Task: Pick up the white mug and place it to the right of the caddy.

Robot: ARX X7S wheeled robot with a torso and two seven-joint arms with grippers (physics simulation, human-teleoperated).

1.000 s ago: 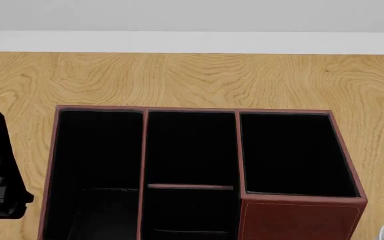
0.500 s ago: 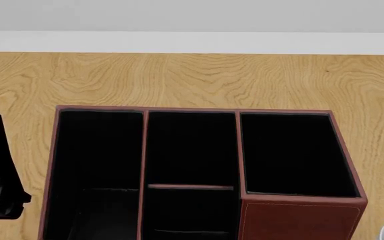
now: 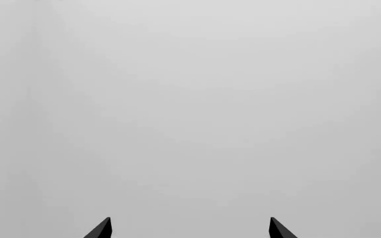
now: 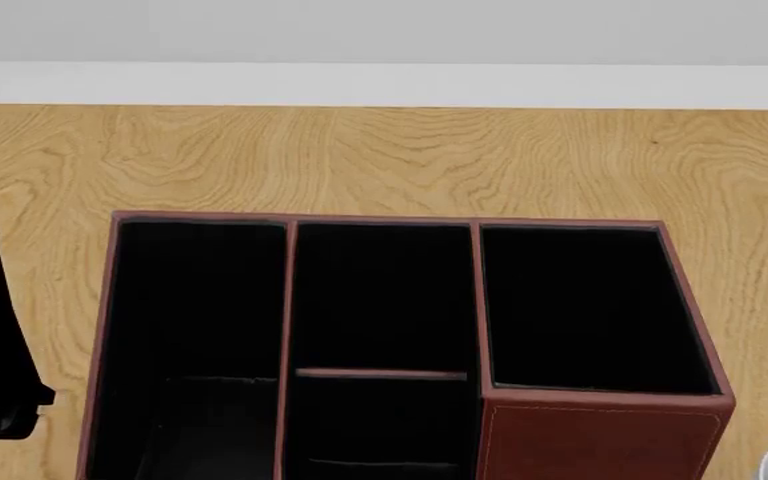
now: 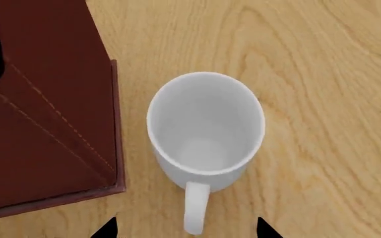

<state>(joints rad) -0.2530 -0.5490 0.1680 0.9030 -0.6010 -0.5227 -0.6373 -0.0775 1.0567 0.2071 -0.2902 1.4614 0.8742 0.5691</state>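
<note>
One white mug (image 5: 205,130) upright on the wooden tabletop (image 5: 323,74) just beside the caddy (image 5: 41,109), mostly cropped in head view, right gripper (image 5: 185,229) spread wide, empty, tips only visible, left gripper (image 3: 189,229) likewise parted.

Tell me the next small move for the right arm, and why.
Probably back the right gripper straight up and away. The mug stands upright on the table beside the box, apart from it, and the fingertips are spread clear of it.

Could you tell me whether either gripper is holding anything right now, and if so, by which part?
Nothing is held. The right gripper is open above the mug, fingertips apart from it; the left gripper is open and empty.
</note>
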